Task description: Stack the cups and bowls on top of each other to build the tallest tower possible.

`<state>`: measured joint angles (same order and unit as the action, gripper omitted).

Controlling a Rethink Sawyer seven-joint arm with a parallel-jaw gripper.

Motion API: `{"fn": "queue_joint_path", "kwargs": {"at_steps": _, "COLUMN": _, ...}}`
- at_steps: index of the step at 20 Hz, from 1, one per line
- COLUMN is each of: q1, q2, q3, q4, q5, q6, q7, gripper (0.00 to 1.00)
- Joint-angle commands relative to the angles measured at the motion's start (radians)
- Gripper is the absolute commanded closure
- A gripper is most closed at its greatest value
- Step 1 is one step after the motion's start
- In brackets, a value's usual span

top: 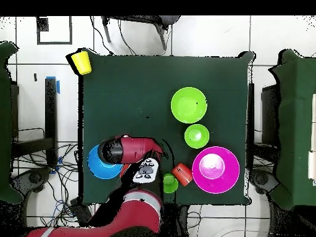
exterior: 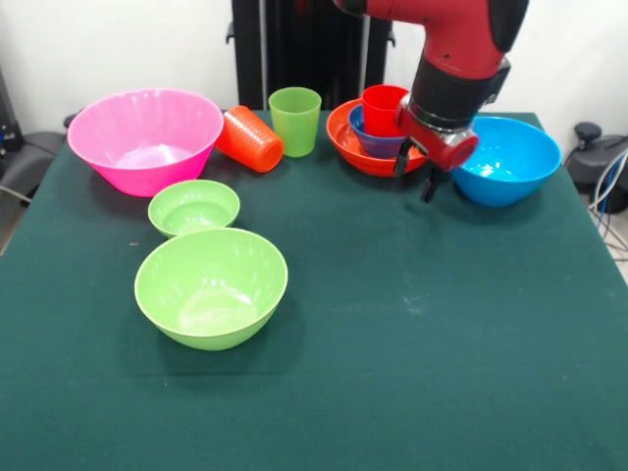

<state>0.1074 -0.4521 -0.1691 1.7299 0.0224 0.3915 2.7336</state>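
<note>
The tower is a wide orange bowl (exterior: 345,147) holding a small dark blue bowl (exterior: 370,140) with a red cup (exterior: 383,105) upright inside. My gripper (exterior: 415,175) hangs open and empty just in front of it, between it and the large blue bowl (exterior: 510,162). An orange cup (exterior: 250,138) lies on its side beside an upright light green cup (exterior: 294,120). The huge pink bowl (exterior: 145,137), small green bowl (exterior: 193,206) and large green bowl (exterior: 211,287) stand apart on the left. A yellow cup (top: 81,62) sits by a table corner. In the overhead view my arm (top: 133,150) hides the tower.
The dark green table cloth (exterior: 442,343) stretches bare across the front right. Cables and chair parts lie beyond the table's edges (top: 37,179).
</note>
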Motion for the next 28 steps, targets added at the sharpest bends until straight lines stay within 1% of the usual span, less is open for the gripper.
{"fn": "queue_joint_path", "kwargs": {"at_steps": 1, "q1": 0.053, "q2": -0.026, "q3": 0.04, "q4": -0.008, "q5": 0.016, "q6": 0.22, "q7": 0.054, "gripper": 0.0}}
{"fn": "queue_joint_path", "kwargs": {"at_steps": 5, "q1": 0.054, "q2": -0.057, "q3": 0.048, "q4": -0.006, "q5": 0.029, "q6": 0.277, "q7": 0.058, "gripper": 0.0}}
{"fn": "queue_joint_path", "kwargs": {"at_steps": 12, "q1": 0.061, "q2": -0.089, "q3": 0.047, "q4": -0.002, "q5": 0.034, "q6": 0.31, "q7": 0.07, "gripper": 0.0}}
{"fn": "queue_joint_path", "kwargs": {"at_steps": 15, "q1": 0.072, "q2": -0.074, "q3": 0.048, "q4": -0.009, "q5": 0.031, "q6": 0.301, "q7": 0.081, "gripper": 0.0}}
{"fn": "queue_joint_path", "kwargs": {"at_steps": 17, "q1": 0.072, "q2": -0.057, "q3": 0.05, "q4": -0.012, "q5": 0.03, "q6": 0.278, "q7": 0.083, "gripper": 0.0}}
{"fn": "queue_joint_path", "kwargs": {"at_steps": 23, "q1": 0.059, "q2": 0.004, "q3": 0.053, "q4": -0.03, "q5": 0.023, "q6": 0.203, "q7": 0.081, "gripper": 0.0}}
{"fn": "queue_joint_path", "kwargs": {"at_steps": 28, "q1": 0.058, "q2": 0.027, "q3": 0.05, "q4": -0.039, "q5": 0.018, "q6": 0.177, "q7": 0.081, "gripper": 0.0}}
